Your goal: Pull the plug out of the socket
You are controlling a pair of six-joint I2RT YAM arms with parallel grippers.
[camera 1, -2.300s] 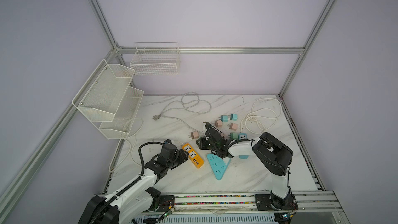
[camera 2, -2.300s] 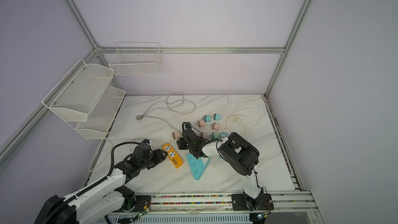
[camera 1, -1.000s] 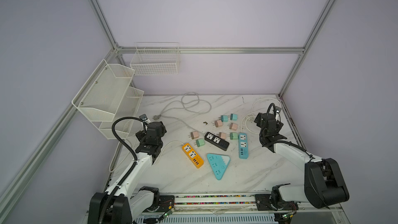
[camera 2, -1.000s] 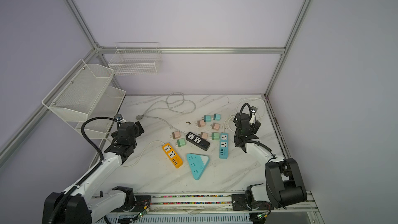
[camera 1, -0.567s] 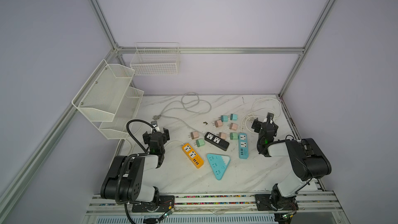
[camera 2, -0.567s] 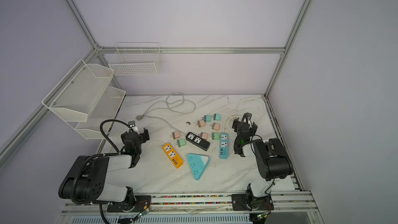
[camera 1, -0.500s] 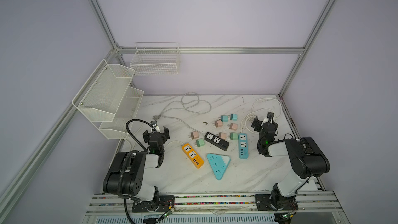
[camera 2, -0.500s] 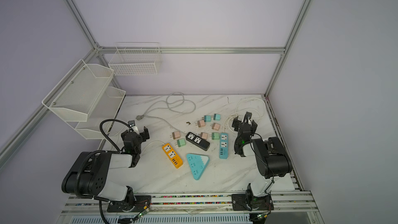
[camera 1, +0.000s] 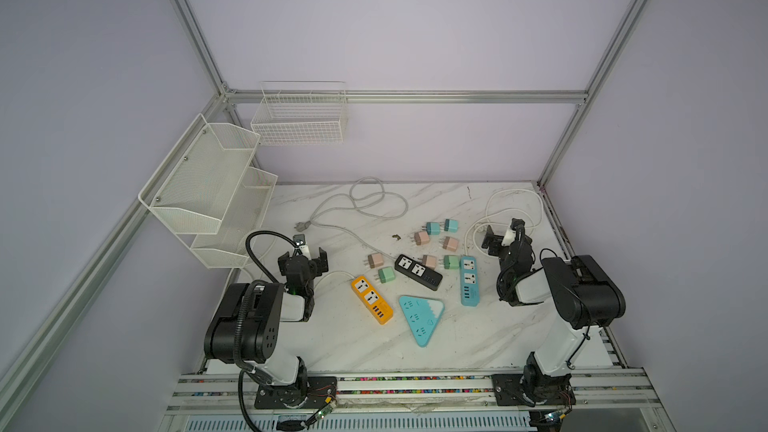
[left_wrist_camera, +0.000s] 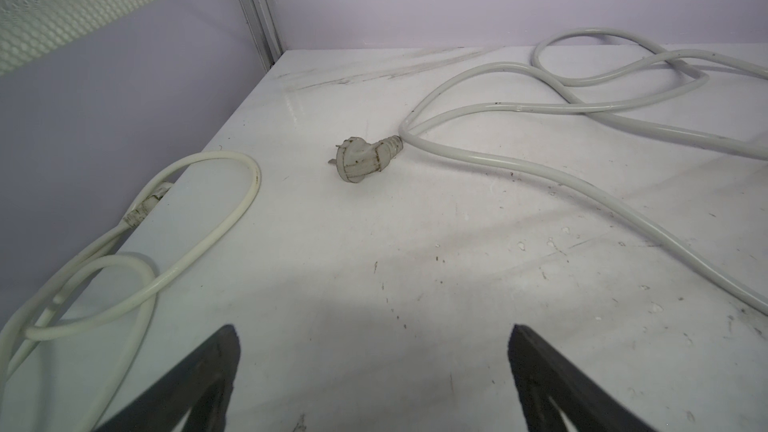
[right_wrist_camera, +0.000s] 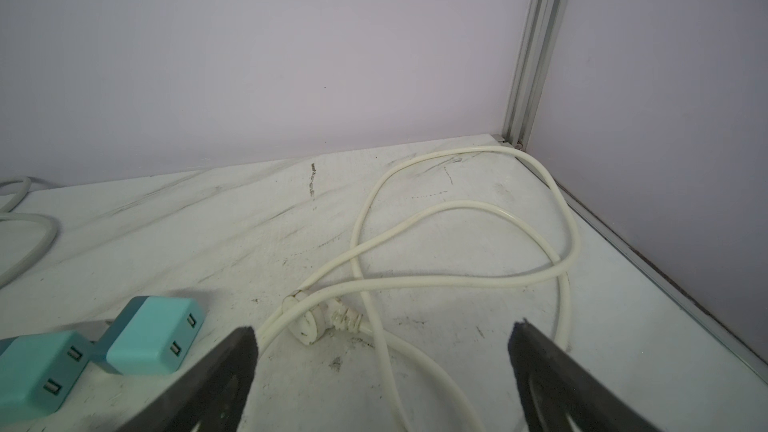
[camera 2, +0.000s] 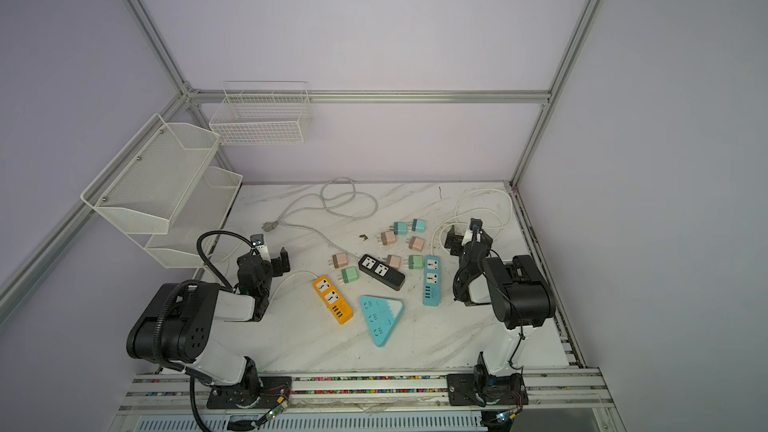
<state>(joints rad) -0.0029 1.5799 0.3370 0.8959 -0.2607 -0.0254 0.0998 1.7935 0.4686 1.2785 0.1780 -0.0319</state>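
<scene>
Left wrist view: the left gripper [left_wrist_camera: 372,328] is seen with its jaws spread wide, and nothing is held between them. Straight ahead of it, well apart, a grey cord plug [left_wrist_camera: 361,157] lies on the marble table [left_wrist_camera: 415,284]. A cream cord [left_wrist_camera: 199,238] is looped beside one finger.

The right gripper [right_wrist_camera: 382,328] is spread wide too, and it is empty. Just ahead of it a cream cord plug [right_wrist_camera: 311,322] is lying, and two teal plugs [right_wrist_camera: 153,334] are found near one finger.

In both top views four power strips are laid between the two grippers. The orange strip [camera 1: 371,299] is nearest to the left gripper. Then come the black strip [camera 1: 417,271] and the triangular strip [camera 1: 420,317]. The blue strip [camera 1: 468,280] is nearest to the right gripper.

More small plugs are scattered on the table around the black strip. A pink plug [camera 1: 429,261] and a green plug [camera 1: 451,261] lie between the black strip and the blue strip.
</scene>
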